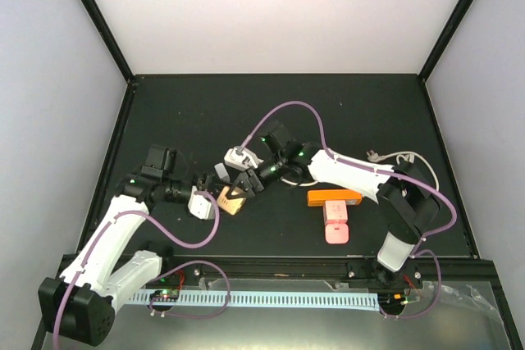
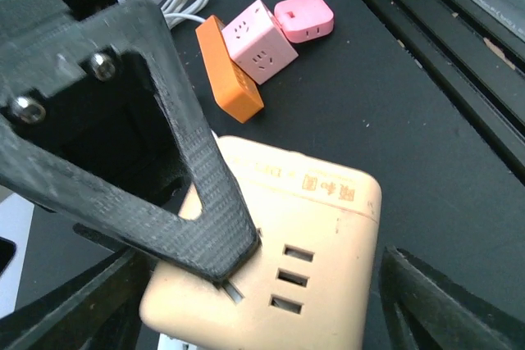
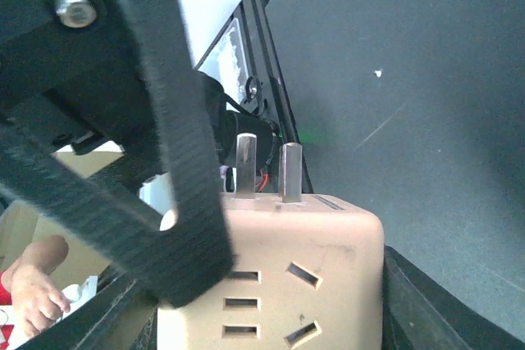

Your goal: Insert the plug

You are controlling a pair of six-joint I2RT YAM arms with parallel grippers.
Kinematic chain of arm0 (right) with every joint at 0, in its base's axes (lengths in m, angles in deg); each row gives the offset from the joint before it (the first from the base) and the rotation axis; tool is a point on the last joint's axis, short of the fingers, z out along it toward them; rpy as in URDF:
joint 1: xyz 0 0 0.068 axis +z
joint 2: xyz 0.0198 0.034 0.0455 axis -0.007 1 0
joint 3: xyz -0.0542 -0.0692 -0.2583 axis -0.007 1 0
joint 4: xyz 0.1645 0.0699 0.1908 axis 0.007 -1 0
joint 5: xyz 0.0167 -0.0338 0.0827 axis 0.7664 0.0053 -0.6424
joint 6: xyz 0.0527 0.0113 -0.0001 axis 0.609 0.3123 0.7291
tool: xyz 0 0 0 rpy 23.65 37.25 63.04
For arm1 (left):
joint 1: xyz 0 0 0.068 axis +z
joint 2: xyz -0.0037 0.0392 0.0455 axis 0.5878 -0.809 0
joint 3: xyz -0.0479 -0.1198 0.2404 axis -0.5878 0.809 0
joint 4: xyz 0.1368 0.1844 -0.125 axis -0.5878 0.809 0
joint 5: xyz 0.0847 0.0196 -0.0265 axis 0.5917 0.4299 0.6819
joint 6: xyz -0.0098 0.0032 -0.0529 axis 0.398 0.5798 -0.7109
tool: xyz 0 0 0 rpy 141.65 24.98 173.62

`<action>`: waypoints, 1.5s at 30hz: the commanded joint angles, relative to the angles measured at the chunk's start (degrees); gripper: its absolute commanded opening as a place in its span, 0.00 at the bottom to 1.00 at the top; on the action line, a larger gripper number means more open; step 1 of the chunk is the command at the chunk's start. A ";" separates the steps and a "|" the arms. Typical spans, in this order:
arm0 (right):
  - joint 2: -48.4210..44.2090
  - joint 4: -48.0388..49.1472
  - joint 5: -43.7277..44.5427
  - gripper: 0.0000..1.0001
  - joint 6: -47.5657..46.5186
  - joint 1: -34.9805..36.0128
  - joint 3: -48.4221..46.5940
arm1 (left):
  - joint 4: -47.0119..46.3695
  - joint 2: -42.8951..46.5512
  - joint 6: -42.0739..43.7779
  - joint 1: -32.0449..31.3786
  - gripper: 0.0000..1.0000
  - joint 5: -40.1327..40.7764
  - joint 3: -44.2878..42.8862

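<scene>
From above, the beige plug adapter (image 1: 234,201) is caught between the two arms' tips over the black table (image 1: 180,120). The left gripper (image 1: 216,197) is against its left side and the right gripper (image 1: 245,188) against its upper right. Well to the adapter's right lies an orange power strip (image 1: 334,197) with a pink socket cube (image 1: 336,214) touching it and a pink rounded block (image 1: 336,234) just beyond that. A white cable (image 1: 398,157) lies farther right still. In the left wrist view the adapter (image 2: 320,227) fills the space between the left gripper's (image 2: 262,305) own fingers (image 2: 443,301), which flank its two sides. Whether they press it or only stand beside it I cannot tell. A black triangular finger (image 2: 205,202) reaches in from the adapter's upper left, its tip on the socket face. Beyond the adapter lie the strip (image 2: 230,71), the cube (image 2: 258,38), the rounded block (image 2: 305,18) and the cable (image 2: 184,2). In the right wrist view the right gripper's (image 3: 271,317) fingers (image 3: 447,309) hug the adapter's (image 3: 279,276) sides, gripping it. Two metal prongs (image 3: 246,161) stand up from its top edge.
</scene>
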 commanded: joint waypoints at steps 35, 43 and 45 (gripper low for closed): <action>-24.79 35.18 33.29 1.00 -16.22 3.20 24.36 | 39.21 -37.75 1.52 8.74 0.02 -20.04 -26.17; -19.69 30.22 32.74 1.00 -17.31 4.66 18.48 | 39.12 -36.88 1.02 8.59 0.05 -21.12 -26.62; -17.84 28.51 32.32 0.97 -16.87 4.73 16.37 | 39.13 -36.80 1.15 8.50 0.05 -20.90 -26.52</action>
